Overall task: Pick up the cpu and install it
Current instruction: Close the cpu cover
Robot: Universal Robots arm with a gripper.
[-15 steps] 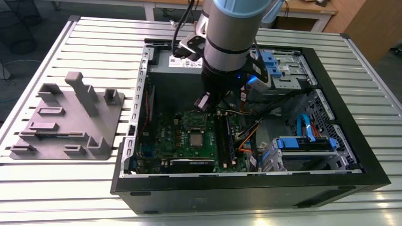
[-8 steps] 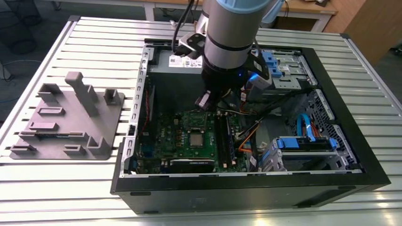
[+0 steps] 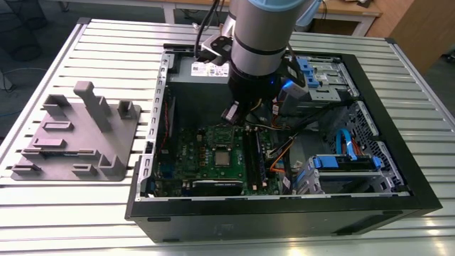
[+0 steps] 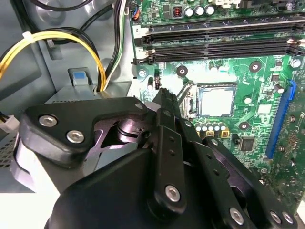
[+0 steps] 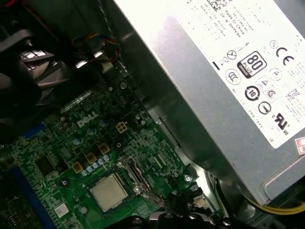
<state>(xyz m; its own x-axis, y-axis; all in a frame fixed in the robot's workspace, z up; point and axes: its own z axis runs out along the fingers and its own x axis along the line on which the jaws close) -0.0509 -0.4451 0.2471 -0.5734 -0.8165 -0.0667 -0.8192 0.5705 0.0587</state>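
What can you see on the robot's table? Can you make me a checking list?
Surface: slatted metal table, carrying an open computer case.
Job's things: cpu lies flat in the socket on the green motherboard.
Clutter: grey tray with upright posts, at the exterior view's left of the case.
Grippers: gripper hovers inside the case near the cpu, apart from it.
Cables: yellow wires beside the power supply.
Surroundings: wooden desk behind the table.
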